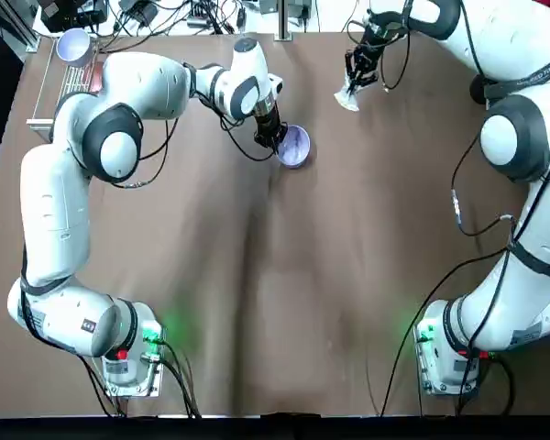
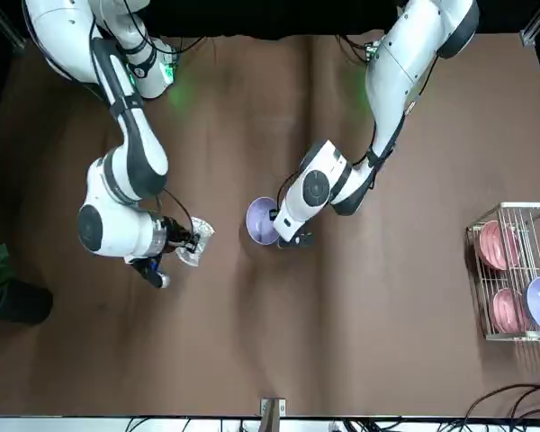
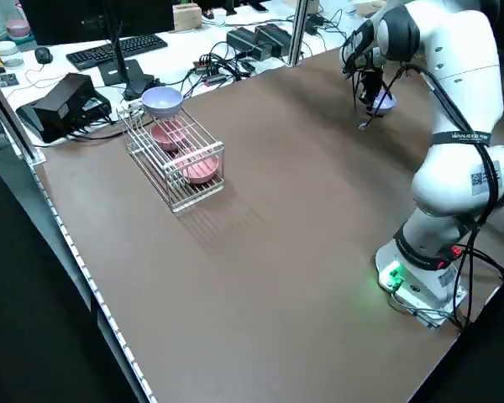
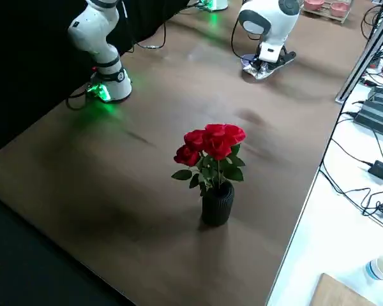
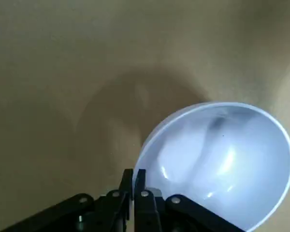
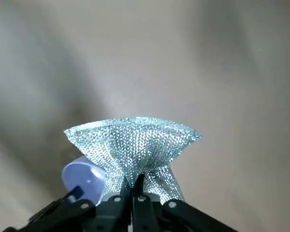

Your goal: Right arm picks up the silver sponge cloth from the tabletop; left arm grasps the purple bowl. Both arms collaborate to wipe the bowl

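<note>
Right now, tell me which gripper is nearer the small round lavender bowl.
Left. The left gripper is pinching the lavender bowl at its rim; the right gripper holds the silver sponge cloth well apart.

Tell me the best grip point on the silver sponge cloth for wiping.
Probably the bunched middle, from above, as the right gripper has it: the silver sponge cloth is limp and fans out past the fingertips, leaving a free face to wipe with. The left gripper pinches the rim of the purple bowl, which is tilted, its opening exposed.

The purple bowl (image 1: pixel 295 145) sits mid-table, the silver sponge cloth (image 1: pixel 348 94) to its right, farther back.
</note>
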Controlling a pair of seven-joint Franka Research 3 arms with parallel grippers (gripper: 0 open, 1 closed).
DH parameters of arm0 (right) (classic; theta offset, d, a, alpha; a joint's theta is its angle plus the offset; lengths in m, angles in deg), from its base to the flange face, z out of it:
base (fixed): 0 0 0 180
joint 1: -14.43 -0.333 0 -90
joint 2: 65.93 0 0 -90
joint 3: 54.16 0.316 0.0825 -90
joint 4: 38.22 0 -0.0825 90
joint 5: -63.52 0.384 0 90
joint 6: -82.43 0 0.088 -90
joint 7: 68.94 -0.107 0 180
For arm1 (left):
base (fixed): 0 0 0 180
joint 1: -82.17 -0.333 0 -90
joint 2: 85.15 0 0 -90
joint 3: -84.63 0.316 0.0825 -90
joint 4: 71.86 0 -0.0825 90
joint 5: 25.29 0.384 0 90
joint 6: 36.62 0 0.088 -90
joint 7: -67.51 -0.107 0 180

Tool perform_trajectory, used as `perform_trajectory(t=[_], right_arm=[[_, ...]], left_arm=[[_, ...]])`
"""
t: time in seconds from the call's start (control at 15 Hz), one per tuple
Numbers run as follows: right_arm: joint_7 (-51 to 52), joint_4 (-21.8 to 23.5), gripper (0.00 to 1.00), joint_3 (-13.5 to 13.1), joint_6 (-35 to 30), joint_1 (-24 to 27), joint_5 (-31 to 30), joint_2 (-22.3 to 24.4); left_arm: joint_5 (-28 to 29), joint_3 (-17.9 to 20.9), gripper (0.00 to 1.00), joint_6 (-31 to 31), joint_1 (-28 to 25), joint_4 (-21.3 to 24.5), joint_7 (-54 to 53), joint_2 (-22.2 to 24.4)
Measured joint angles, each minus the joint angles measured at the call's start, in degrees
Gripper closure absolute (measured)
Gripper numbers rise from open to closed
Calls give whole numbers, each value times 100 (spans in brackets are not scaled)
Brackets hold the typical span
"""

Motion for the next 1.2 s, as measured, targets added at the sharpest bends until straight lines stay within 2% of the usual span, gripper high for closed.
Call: perform_trajectory(t=[0.27, 0.53, 0.93, 1.2], right_arm=[[-125, -38, 98, 0, 475, -372, 568, -216], [-316, -103, 98, -1, 875, -860, 819, -579], [-317, -118, 98, -1, 941, -1228, 842, -747], [-316, -120, 98, 0, 1331, -1473, 842, -935]], left_arm=[[15, 4, 95, -2, 3, -9, 0, -1], [254, 10, 95, -14, 6, -41, 0, 0], [351, 13, 95, -119, 18, -77, 0, 0], [353, 15, 95, -126, 21, -80, 0, 0]])
